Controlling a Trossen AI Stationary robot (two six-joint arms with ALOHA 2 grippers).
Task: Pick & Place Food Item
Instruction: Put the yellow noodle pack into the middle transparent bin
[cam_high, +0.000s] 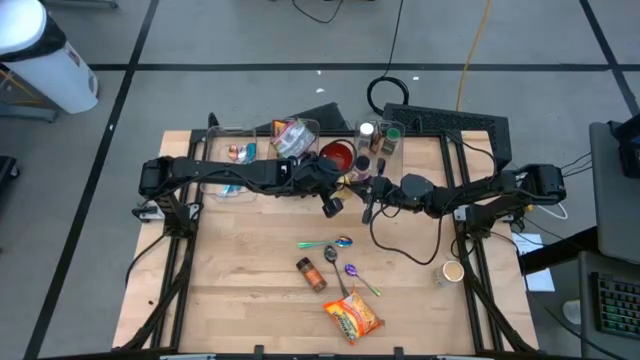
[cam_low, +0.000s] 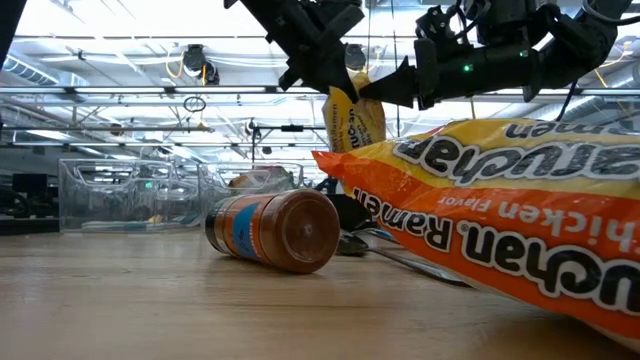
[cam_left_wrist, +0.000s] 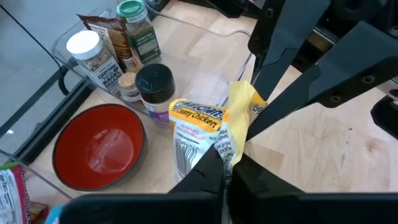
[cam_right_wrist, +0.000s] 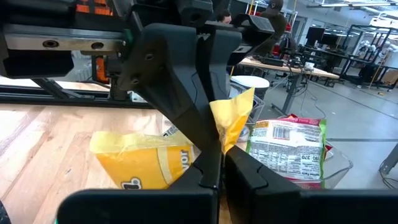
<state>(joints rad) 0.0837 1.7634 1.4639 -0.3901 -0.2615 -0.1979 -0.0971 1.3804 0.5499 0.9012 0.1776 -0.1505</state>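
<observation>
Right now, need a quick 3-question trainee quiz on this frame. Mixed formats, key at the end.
1. True or false: both grippers are shut on the same yellow food packet.
2. Which lies nearest the table's front edge? A) spice jar B) ramen packet C) red bowl
3. Fill in: the spice jar on the table lies on its ____.

Key:
1. True. The left gripper and right gripper each pinch an end of the packet, held above the table.
2. B
3. side
</observation>
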